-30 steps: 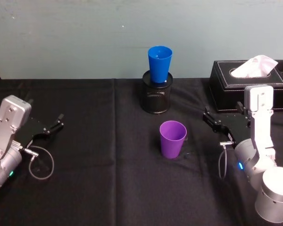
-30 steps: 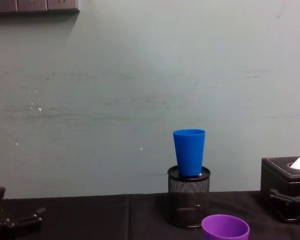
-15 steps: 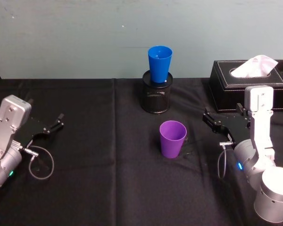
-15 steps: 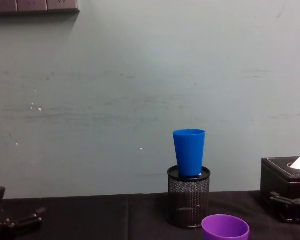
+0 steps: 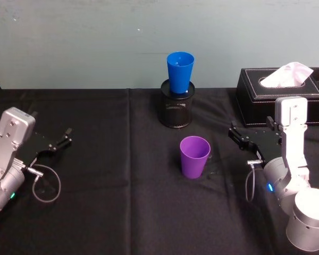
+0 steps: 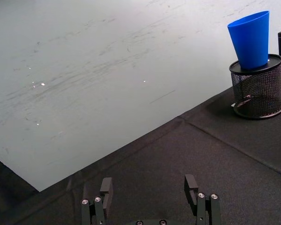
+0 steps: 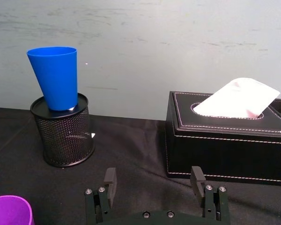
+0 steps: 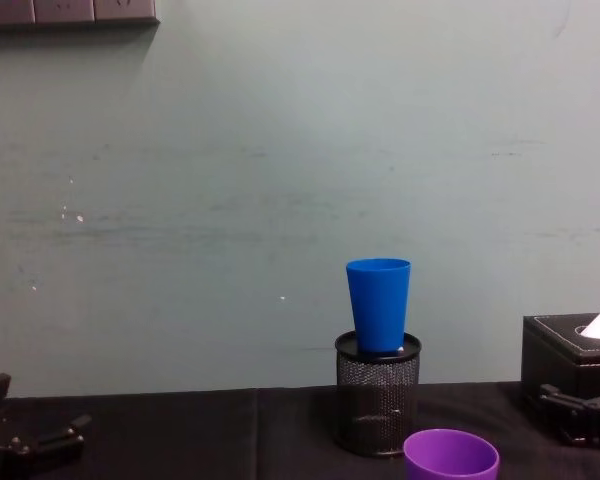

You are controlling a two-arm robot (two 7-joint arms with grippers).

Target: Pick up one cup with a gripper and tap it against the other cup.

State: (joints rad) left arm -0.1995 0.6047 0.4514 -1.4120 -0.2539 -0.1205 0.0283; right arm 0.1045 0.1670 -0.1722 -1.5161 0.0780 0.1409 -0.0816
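No text, label, brand, number or sign can be read in these views. The purple cup point(image 5: 194, 156), the blue cup point(image 5: 179, 71), the mesh holder point(image 5: 177, 108) and the black tissue box point(image 5: 280, 94) have plain surfaces without any writing.

Evenly lit, soft and diffuse, no hard shadows. Dull sheen across the pale grey-green scuffed wall point(image 8: 280, 180). Dark and nearly featureless over the black tablecloth point(image 5: 122, 202). Small glint at 5 o'clock on the black mesh cylindrical pen holder point(image 7: 65, 133).
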